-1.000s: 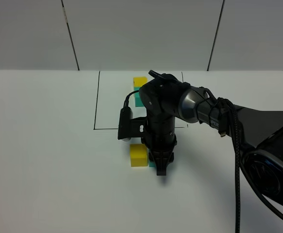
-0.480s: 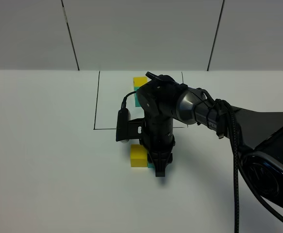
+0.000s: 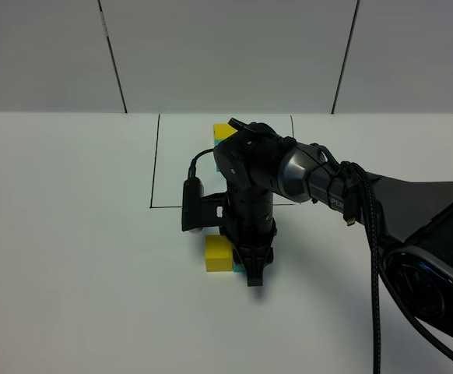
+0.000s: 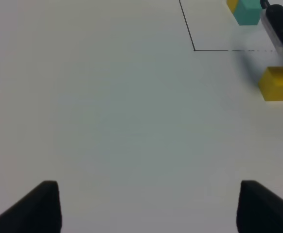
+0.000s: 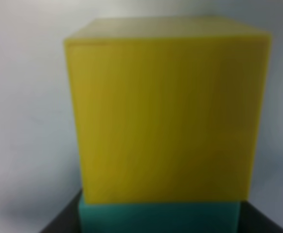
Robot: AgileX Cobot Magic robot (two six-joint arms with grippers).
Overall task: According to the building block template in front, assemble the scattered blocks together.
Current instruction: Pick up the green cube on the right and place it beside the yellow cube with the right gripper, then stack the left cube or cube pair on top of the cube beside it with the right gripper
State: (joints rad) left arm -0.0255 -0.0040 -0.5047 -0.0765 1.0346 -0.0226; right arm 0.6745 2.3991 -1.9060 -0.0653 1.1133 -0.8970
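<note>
The left tool (image 4: 149, 206) hangs over the white surface (image 3: 71, 234), tips apart. The yellow cube (image 3: 219, 255) touches the teal-green cube (image 5: 158, 216), just outside the black-line rectangle (image 3: 153, 167) that borders the template pair (image 3: 224, 130). The right tool (image 3: 254, 274) grips the teal-green cube.
</note>
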